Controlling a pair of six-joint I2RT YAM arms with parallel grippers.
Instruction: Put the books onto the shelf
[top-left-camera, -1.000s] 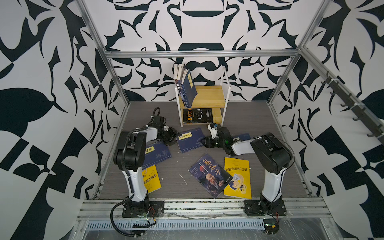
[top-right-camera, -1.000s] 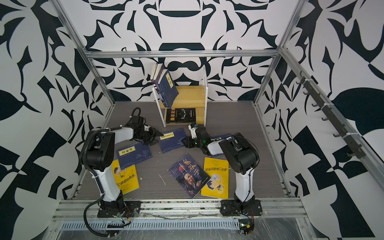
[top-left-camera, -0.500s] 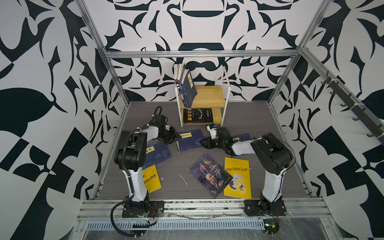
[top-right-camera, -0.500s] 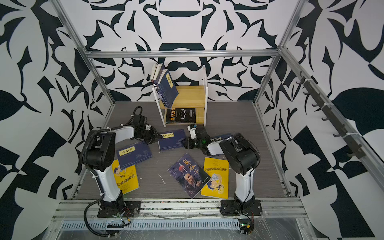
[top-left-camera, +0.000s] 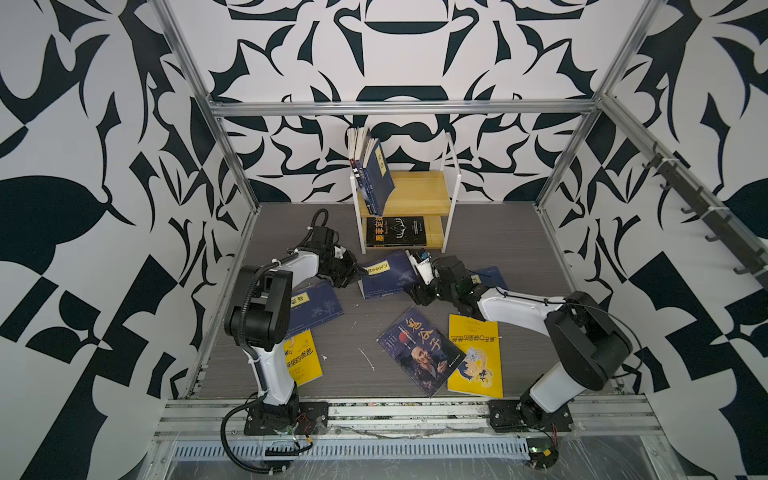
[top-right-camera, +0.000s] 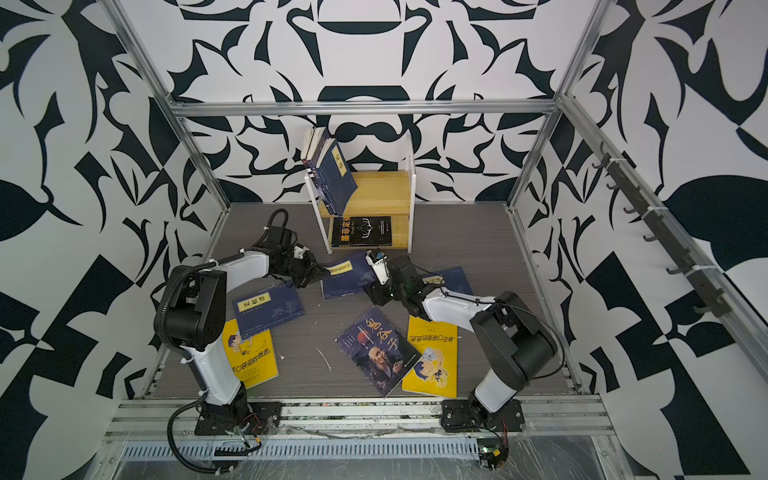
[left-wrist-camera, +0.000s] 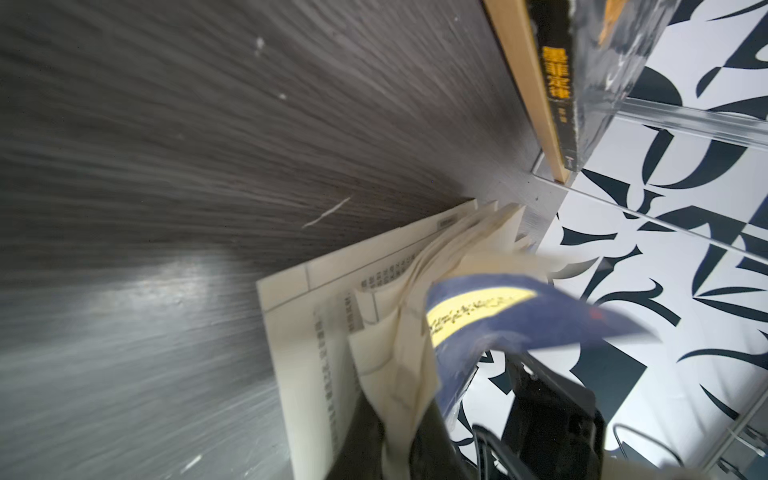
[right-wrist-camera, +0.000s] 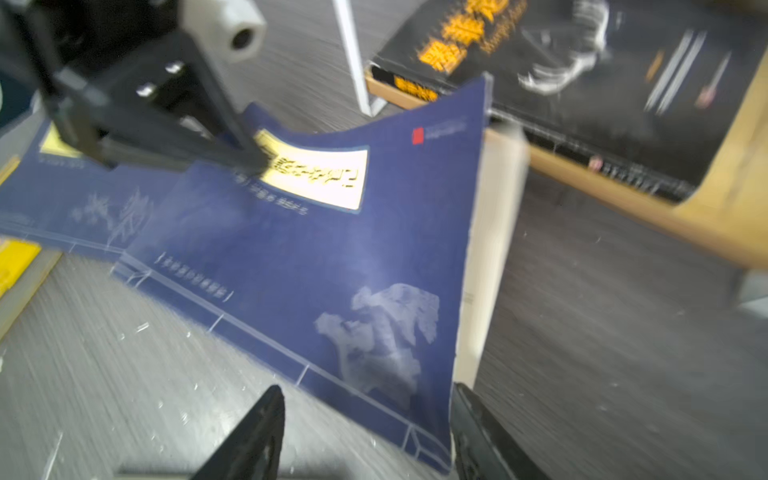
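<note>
In both top views the left gripper (top-left-camera: 353, 272) has closed on the label corner of the navy book (top-left-camera: 382, 278), which lies just in front of the shelf (top-left-camera: 419, 193). A second ago its jaws stood apart beside that corner. The right gripper (top-left-camera: 414, 291) rises and turns at the book's opposite edge, its jaws wider than before.

In the left wrist view the navy cover (left-wrist-camera: 519, 316) is peeled upward while pale pages fan loose beneath it. The pinch seems to hold the cover and few pages, not the whole book.

In the right wrist view the left gripper's fingers (right-wrist-camera: 232, 153) meet on the yellow label. The right gripper (right-wrist-camera: 368, 390) is open astride the book's corner, gripping nothing.

The pick-up has probably begun, but the book looks only half secured.
</note>
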